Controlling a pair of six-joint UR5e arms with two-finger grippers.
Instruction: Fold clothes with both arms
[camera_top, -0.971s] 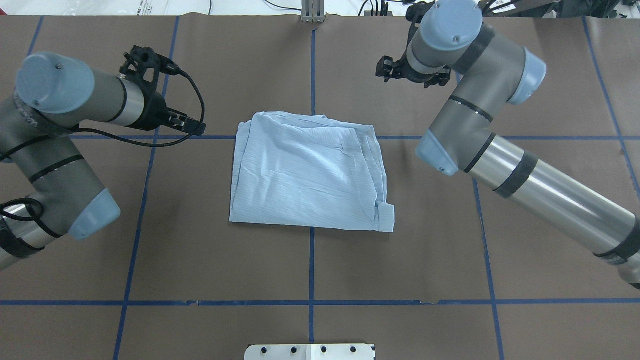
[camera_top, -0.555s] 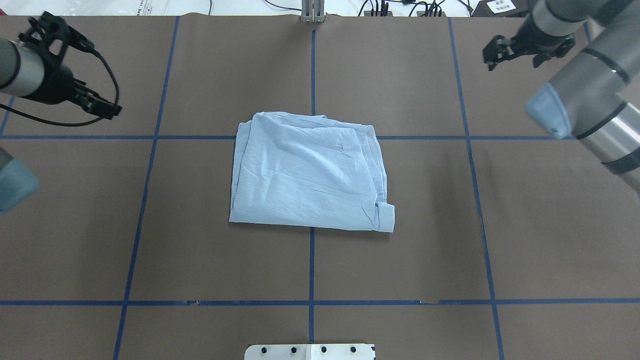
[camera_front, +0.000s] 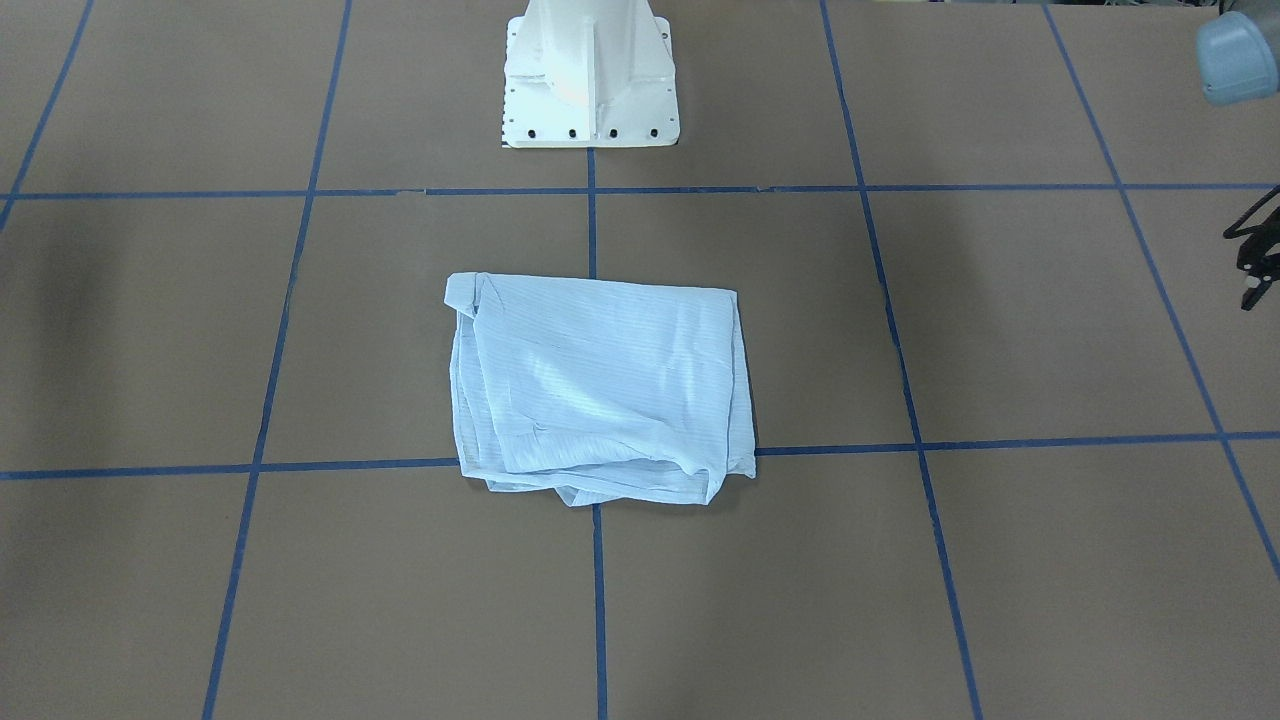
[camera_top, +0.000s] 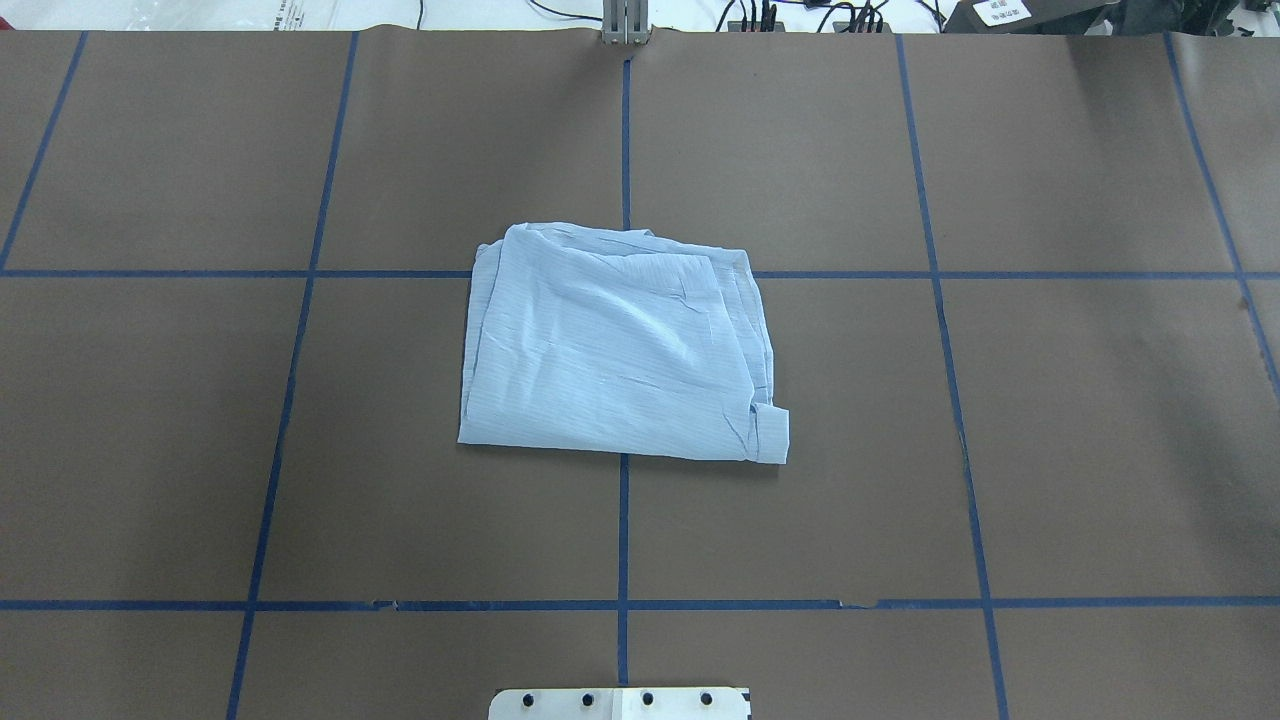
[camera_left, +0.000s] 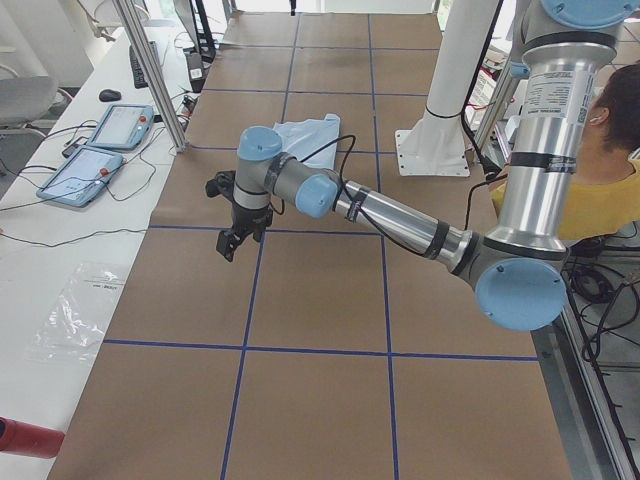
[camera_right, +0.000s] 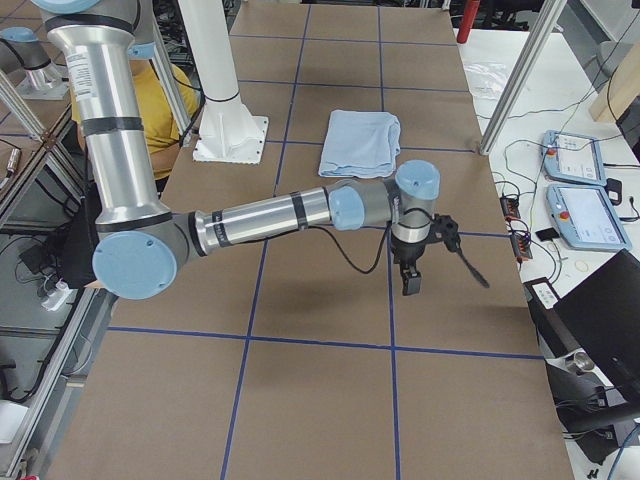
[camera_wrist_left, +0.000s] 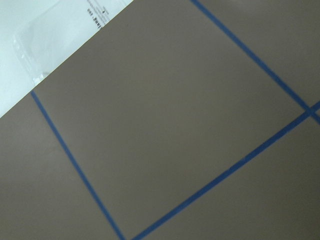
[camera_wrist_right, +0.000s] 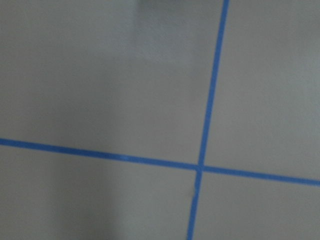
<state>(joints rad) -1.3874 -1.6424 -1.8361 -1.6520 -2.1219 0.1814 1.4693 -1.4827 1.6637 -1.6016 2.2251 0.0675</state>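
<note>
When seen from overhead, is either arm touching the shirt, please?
No, the shirt lies alone on the brown table, with nothing else touching it.

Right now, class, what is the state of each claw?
Left claw: cannot be told; it is off the shirt.
Right claw: cannot be told; also off the shirt.

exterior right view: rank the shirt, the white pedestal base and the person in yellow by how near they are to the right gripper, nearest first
From the right gripper:
1. shirt, folded in the middle of the table, beyond the gripper.
2. white pedestal base, at the table's robot-side edge.
3. person, off the table, behind that base.
</note>
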